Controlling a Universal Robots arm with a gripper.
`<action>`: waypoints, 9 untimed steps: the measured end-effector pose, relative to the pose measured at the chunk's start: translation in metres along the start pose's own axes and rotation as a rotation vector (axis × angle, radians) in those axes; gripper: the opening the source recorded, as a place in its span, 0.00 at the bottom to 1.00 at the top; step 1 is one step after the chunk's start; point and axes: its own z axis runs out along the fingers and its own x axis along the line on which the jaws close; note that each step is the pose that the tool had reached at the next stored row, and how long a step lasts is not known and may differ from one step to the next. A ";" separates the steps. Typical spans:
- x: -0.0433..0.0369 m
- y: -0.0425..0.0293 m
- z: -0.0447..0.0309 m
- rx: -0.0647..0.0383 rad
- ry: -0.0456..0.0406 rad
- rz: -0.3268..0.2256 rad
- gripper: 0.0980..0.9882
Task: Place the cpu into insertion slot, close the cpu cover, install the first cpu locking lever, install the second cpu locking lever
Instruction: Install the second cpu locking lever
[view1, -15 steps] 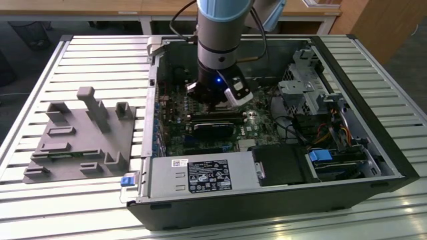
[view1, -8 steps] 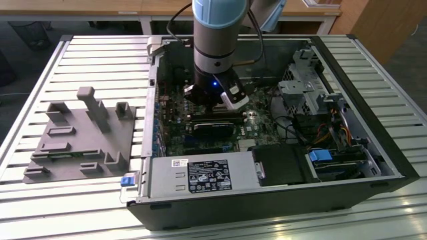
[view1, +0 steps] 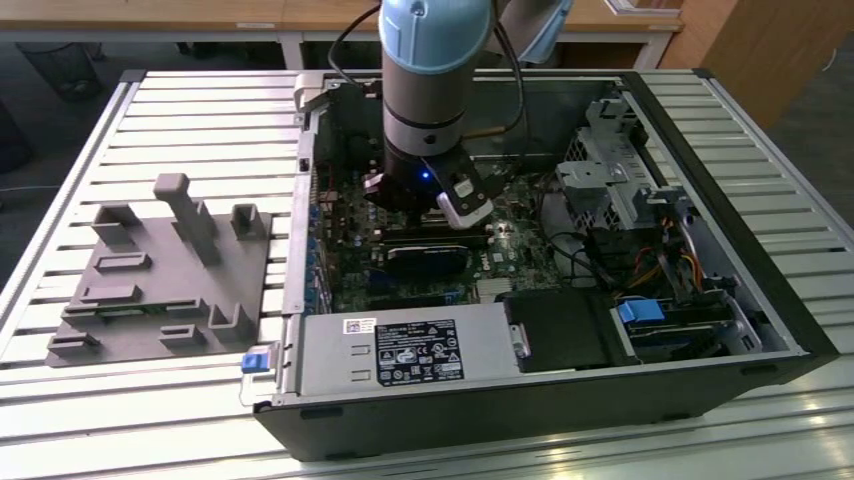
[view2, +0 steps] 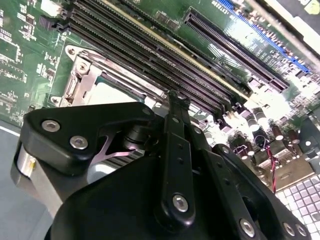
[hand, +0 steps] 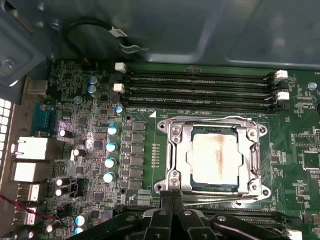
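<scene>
Green board: cpu cover closed over cpu.

1. Looks like a robotics lab or test workshop.
2. Shown by an open computer case lying flat on a slatted metal bench, with a robot arm reaching inside.
3. Also a grey fixture block at the exterior view's left, and wooden desks far behind.

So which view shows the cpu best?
The first wrist view: the cpu faces the camera whole, seated under the closed cover. In the second wrist view the gripper hides most of it. In the exterior view the arm blocks that spot.
</scene>
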 end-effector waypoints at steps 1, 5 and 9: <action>0.0001 -0.0009 0.0003 -0.005 -0.0002 0.000 0.01; 0.0005 -0.0045 0.0013 -0.013 -0.0005 0.000 0.01; 0.0022 -0.0077 0.0031 -0.026 -0.0008 0.000 0.01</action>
